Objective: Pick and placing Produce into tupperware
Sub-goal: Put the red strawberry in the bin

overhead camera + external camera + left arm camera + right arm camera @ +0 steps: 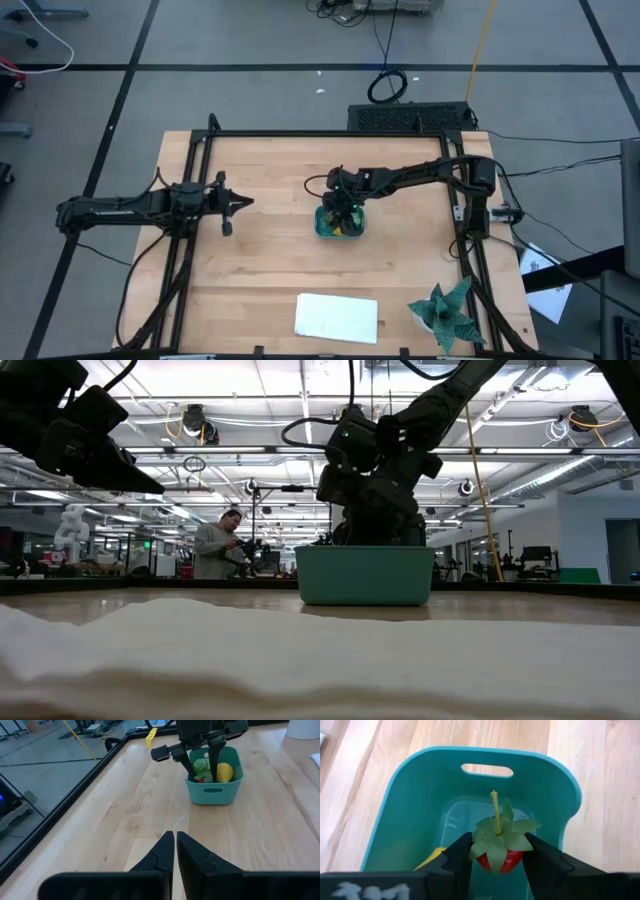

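The teal-green tupperware [340, 231] stands at the table's middle; it also shows in the low view [365, 576] and in the left wrist view [215, 790]. My right gripper [495, 857] reaches down into it and is shut on the dark red piece [506, 861], which has a green leaf cap and a thin stem. The yellow lemon-like piece [225, 771] lies in the tub beside it. Something green [201, 766] shows between the right fingers; leaf cap or light green ball, I cannot tell. My left gripper [175, 845] is shut and empty, above the table's left half. My right gripper pinches the dark red piece by its two sides [479, 862] between its two fingers [460, 857]. The fingers come from above, pointing down into the tub. The piece sits upright, its leaf cap [497, 842] and stem up. Whether it rests on the tub's floor, I cannot tell.
A flat white rectangle [337, 316] lies near the table's front edge. A spiky teal-green plant [447, 312] stands at the front right corner. A black frame [300, 133] runs around the table. A person [215, 547] stands far off in the room.
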